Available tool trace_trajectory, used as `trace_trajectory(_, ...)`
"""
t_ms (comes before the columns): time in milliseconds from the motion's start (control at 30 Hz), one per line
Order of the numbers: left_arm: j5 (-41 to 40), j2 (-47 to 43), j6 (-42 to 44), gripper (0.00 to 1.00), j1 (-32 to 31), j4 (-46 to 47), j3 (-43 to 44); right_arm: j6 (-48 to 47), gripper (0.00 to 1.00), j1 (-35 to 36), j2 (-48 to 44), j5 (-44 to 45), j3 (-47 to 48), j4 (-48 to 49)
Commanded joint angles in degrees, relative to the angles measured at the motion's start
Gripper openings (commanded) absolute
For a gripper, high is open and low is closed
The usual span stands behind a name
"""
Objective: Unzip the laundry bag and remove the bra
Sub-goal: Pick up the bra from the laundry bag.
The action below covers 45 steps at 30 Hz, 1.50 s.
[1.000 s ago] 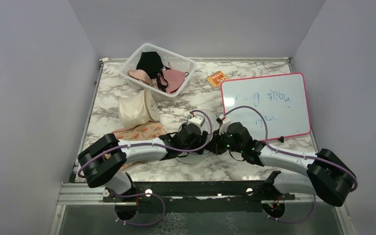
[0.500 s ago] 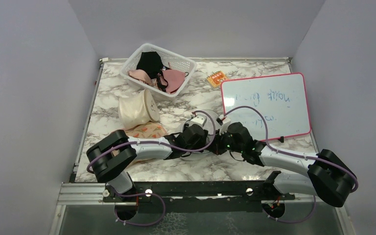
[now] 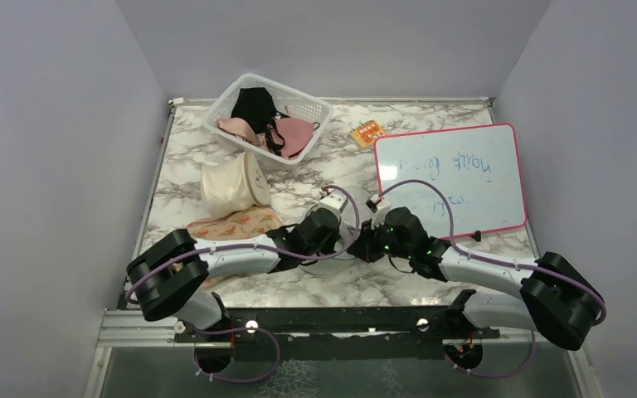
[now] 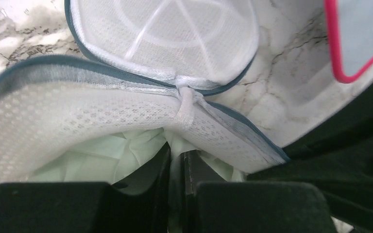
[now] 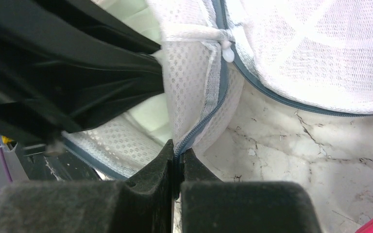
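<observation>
The round white mesh laundry bag (image 4: pixel 77 111) lies unzipped, its lid (image 4: pixel 165 34) flipped back onto the marble. Pale green fabric, the bra (image 4: pixel 107 155), shows inside the opening. My left gripper (image 4: pixel 176 162) reaches into the bag and is shut on a fold of that green fabric. My right gripper (image 5: pixel 176 158) is shut on the bag's grey-blue zip rim (image 5: pixel 209 107), just below the white zip pull (image 5: pixel 228 54). From above, both grippers, left (image 3: pixel 338 240) and right (image 3: pixel 367 245), meet over the bag (image 3: pixel 362 212), which they mostly hide.
A white basket (image 3: pixel 311 106) of garments stands at the back. A cream cylindrical bag (image 3: pixel 232 186) and a flat peach floral pouch (image 3: pixel 236 224) lie to the left. A pink-framed whiteboard (image 3: pixel 452 178) lies on the right, with a small orange pack (image 3: pixel 367 133) beside it.
The left gripper has closed on the green fabric inside the bag, and the left arm has shifted slightly. The right gripper has kept its hold on the rim.
</observation>
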Motion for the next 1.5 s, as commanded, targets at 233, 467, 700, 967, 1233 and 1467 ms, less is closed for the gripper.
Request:
trace_trajectory(233, 3.2, -15.0, 1.9, 0.0, -0.2, 0.1, -2.8, 0.3, 0.01, 0.4, -0.3, 0.2, 0.4, 1.8)
trace_trajectory(467, 3.7, -20.6, 3.1, 0.0, -0.2, -2.3, -2.8, 2.1, 0.01, 0.4, -2.4, 5.0, 1.6, -2.2)
trace_trajectory(700, 11.7, -23.5, 6.1, 0.0, -0.2, 2.3, -7.7, 3.0, 0.01, 0.4, -6.7, 10.6, 3.5, -7.1)
trace_trajectory(967, 24.8, -28.2, 9.2, 0.0, -0.2, 9.3, -10.2, 2.1, 0.03, 0.4, -4.1, 8.7, 5.2, -7.2)
trace_trajectory(1233, 19.7, -32.5, 10.3, 0.0, -0.2, 9.4, -5.2, 1.5, 0.04, 0.4, -3.4, 5.3, 4.3, -5.0)
trace_trajectory(1467, 13.6, -32.3, 10.6, 0.0, -0.2, 10.2, 0.3, 0.7, 0.04, 0.4, -4.4, 4.5, 4.7, -5.1)
